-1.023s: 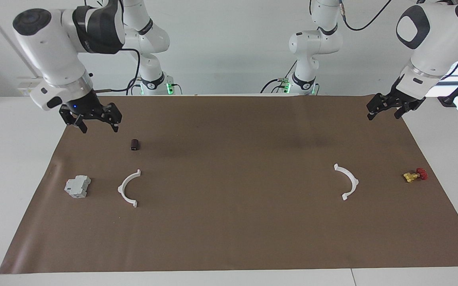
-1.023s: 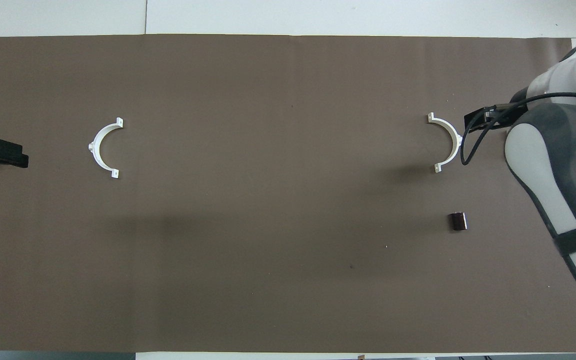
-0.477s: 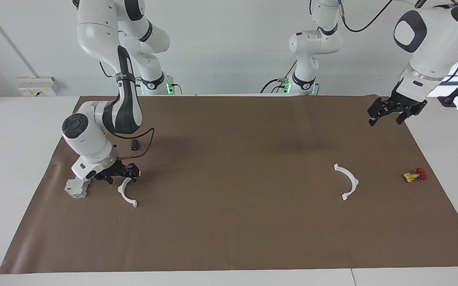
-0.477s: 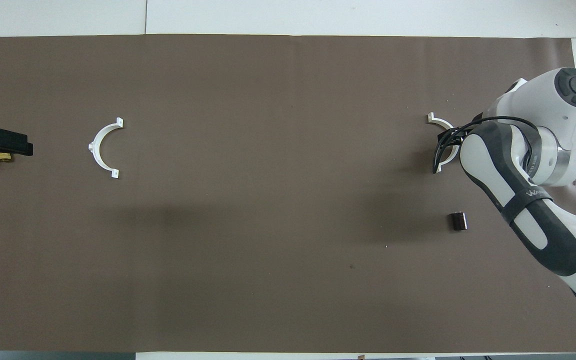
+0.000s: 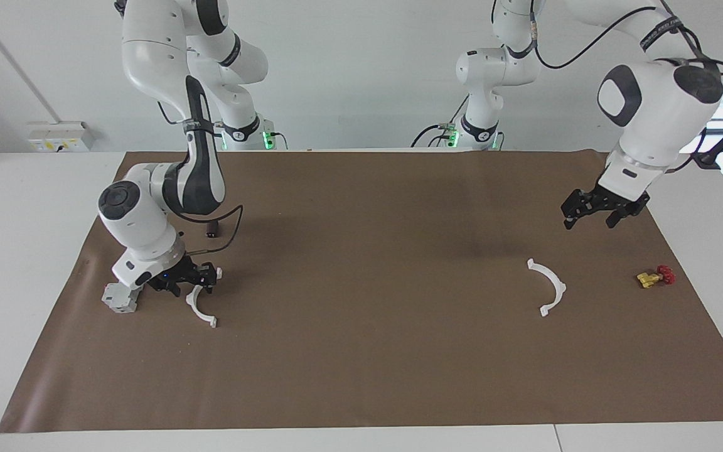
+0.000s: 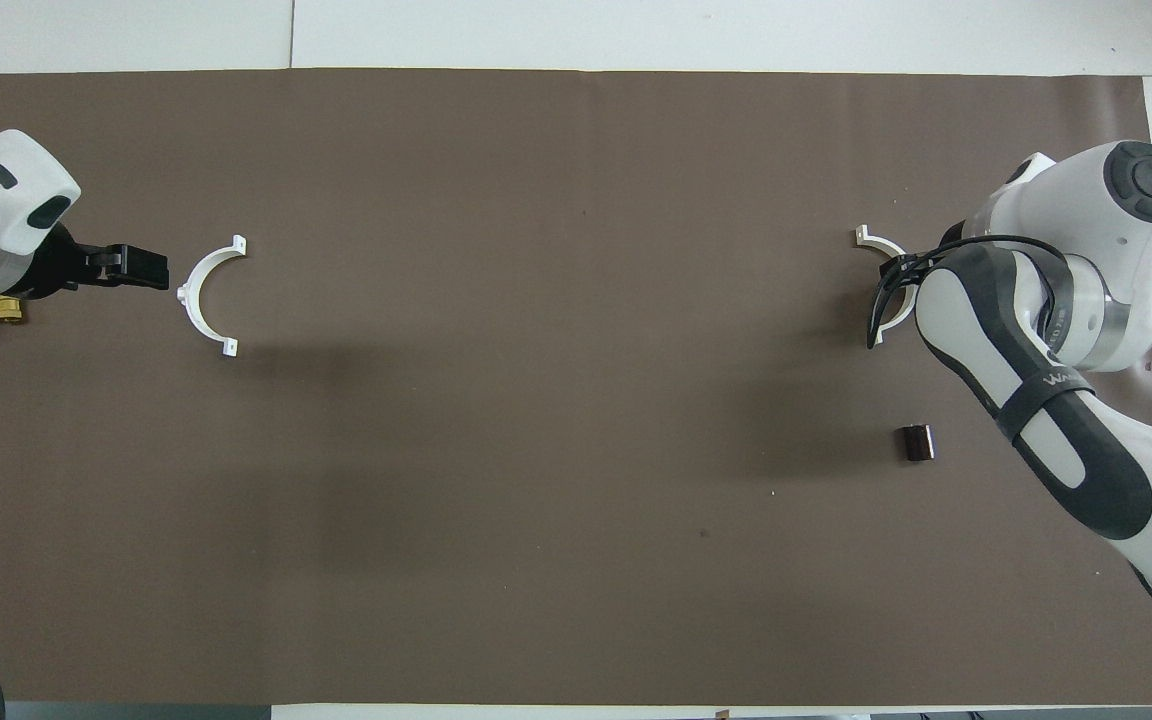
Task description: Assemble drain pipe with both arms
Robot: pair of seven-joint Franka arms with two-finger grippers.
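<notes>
From across the table, the right gripper [image 5: 189, 280] is down at the brown mat [image 5: 361, 351], its fingers set about the upper part of one white half-ring [image 5: 200, 306] at the right arm's end; whether they actually pinch it, I cannot tell. A grey block [image 5: 120, 298] lies just beside it, and a small dark cylinder [image 5: 212, 230] sits nearer to the robots. The left gripper [image 5: 597, 210] hangs in the air with its fingers spread, above the mat. The other half-ring [image 5: 548, 286] lies flat at the left arm's end, apart from it, with a small red and yellow valve [image 5: 655, 276] near it.

From overhead, the right arm's body hides its gripper; both ends of its half-ring [image 6: 876, 240] show. The left gripper [image 6: 131, 266] appears just beside the other half-ring [image 6: 204, 295].
</notes>
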